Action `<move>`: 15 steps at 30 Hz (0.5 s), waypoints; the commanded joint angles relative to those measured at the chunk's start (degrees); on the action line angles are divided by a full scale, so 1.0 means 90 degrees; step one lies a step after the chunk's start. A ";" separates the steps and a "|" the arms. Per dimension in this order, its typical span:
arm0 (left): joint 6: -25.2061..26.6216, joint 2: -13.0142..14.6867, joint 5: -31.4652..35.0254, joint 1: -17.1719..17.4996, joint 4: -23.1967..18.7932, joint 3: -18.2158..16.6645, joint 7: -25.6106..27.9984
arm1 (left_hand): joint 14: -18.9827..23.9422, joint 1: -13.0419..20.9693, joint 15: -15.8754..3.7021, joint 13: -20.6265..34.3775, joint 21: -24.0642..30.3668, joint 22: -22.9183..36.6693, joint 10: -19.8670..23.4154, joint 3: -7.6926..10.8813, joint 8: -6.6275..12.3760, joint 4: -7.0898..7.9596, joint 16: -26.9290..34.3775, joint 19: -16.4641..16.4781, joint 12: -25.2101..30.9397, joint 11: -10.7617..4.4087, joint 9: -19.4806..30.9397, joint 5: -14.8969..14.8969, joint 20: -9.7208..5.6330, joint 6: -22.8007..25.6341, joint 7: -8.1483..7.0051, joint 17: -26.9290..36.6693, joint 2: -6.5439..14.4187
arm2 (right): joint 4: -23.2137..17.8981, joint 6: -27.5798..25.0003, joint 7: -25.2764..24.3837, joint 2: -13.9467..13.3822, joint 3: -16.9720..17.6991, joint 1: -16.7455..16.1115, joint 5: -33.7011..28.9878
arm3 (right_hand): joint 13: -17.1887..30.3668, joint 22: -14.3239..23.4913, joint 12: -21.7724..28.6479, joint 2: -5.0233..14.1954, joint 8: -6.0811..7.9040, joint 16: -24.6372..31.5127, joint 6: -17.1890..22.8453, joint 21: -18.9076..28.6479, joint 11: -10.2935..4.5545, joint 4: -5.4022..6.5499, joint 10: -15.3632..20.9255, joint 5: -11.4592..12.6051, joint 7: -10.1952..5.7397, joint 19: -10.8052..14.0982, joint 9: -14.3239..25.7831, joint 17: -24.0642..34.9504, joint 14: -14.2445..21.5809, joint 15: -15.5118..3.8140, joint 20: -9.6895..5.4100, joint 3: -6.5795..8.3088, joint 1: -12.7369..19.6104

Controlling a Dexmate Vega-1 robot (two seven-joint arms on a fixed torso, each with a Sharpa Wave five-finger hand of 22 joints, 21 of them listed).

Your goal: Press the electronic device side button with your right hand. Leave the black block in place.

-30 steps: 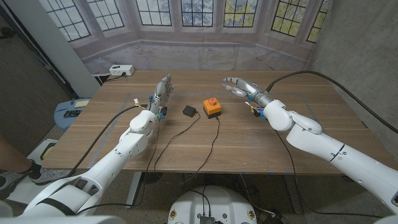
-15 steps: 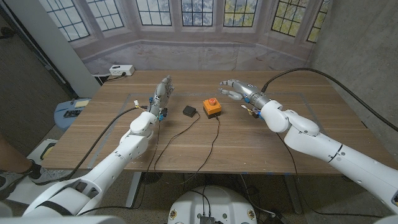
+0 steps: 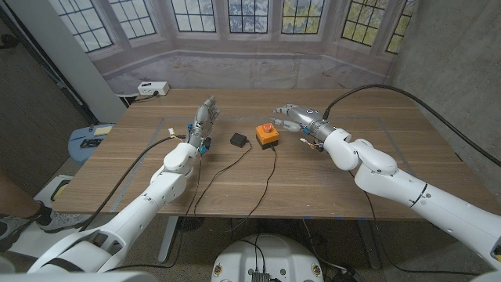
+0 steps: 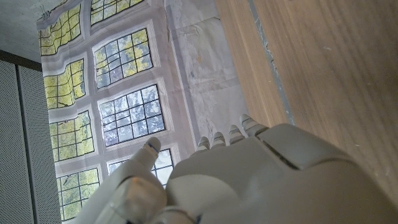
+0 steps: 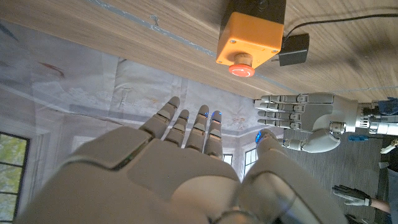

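The right hand [image 3: 291, 116] hovers just right of the orange box-shaped device with a red button [image 3: 267, 135] at mid-table, fingers spread, holding nothing. The small black block [image 3: 238, 140] lies just left of the device. The left hand [image 3: 203, 117], farther left, stands open and empty.

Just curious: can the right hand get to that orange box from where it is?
Probably yes. The right hand hovers open beside the orange box, with nothing between them; the black block lies on the box's far side.
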 commanded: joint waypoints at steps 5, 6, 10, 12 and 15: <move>0.0043 -0.0012 -0.0002 0.0010 -0.0011 0.0028 -0.0017 | 0.0027 -0.0005 -0.0018 0.0034 -0.0015 0.0020 0.0040 0.0022 -0.0010 0.0027 -0.0004 0.0059 -0.0017 -0.0015 0.0031 -0.0021 0.0013 0.0018 0.0003 0.0016 0.0016 | -0.0035 -0.0387 0.0445 0.0258 -0.0266 0.0003 -0.0851 | 0.0034 0.0024 0.0030 0.0032 0.0017 0.0070 0.0092 0.0005 -0.0049 0.0070 0.0087 0.0027 -0.0015 -0.0094 0.0016 0.0026 0.0060 0.0042 -0.0063 -0.0030 -0.0118; 0.0043 -0.0010 -0.0004 0.0008 -0.0008 0.0029 -0.0029 | 0.0026 -0.0005 -0.0016 0.0034 -0.0016 0.0020 0.0039 0.0022 -0.0009 0.0027 -0.0004 0.0060 -0.0018 -0.0013 0.0031 -0.0021 0.0012 0.0019 0.0003 0.0016 0.0016 | -0.0023 -0.0375 0.0465 0.0267 -0.0274 0.0013 -0.0868 | 0.0034 0.0025 0.0030 0.0032 0.0019 0.0070 0.0098 0.0005 -0.0047 0.0074 0.0088 0.0028 -0.0014 -0.0096 0.0016 0.0026 0.0061 0.0043 -0.0064 -0.0031 -0.0124; 0.0042 -0.0018 -0.0013 0.0003 0.0012 0.0033 -0.0046 | 0.0031 -0.0005 -0.0015 0.0035 -0.0018 0.0020 0.0040 0.0024 -0.0011 0.0029 -0.0004 0.0059 -0.0020 -0.0011 0.0031 -0.0021 0.0014 0.0016 0.0004 0.0016 0.0019 | 0.0058 -0.0404 0.0560 0.0356 -0.0320 0.0058 -0.0930 | 0.0036 0.0025 0.0031 0.0033 0.0015 0.0075 0.0110 -0.0002 -0.0043 0.0103 0.0113 0.0035 -0.0016 -0.0134 0.0017 0.0027 0.0074 0.0052 -0.0053 -0.0043 -0.0168; 0.0043 -0.0023 -0.0024 0.0002 0.0021 0.0033 -0.0057 | 0.0033 -0.0005 -0.0020 0.0035 -0.0019 0.0020 0.0040 0.0025 -0.0012 0.0030 -0.0004 0.0060 -0.0021 -0.0016 0.0031 -0.0020 0.0015 0.0015 0.0007 0.0015 0.0020 | 0.0112 -0.0387 0.0599 0.0393 -0.0343 0.0087 -0.0938 | 0.0037 0.0025 0.0024 0.0033 0.0010 0.0073 0.0109 -0.0005 -0.0031 0.0116 0.0108 0.0038 -0.0019 -0.0156 0.0017 0.0027 0.0071 0.0057 -0.0041 -0.0048 -0.0188; 0.0047 -0.0035 -0.0047 -0.0010 0.0055 0.0032 -0.0082 | 0.0032 -0.0005 -0.0013 0.0035 -0.0020 0.0020 0.0040 0.0027 -0.0011 0.0031 -0.0006 0.0061 -0.0023 -0.0011 0.0031 -0.0020 0.0013 0.0019 0.0008 0.0015 0.0021 | 0.0165 -0.0410 0.0673 0.0445 -0.0398 0.0129 -0.1006 | 0.0038 0.0025 0.0022 0.0032 0.0007 0.0069 0.0111 -0.0012 -0.0021 0.0127 0.0115 0.0042 -0.0019 -0.0187 0.0017 0.0026 0.0066 0.0061 -0.0042 -0.0053 -0.0206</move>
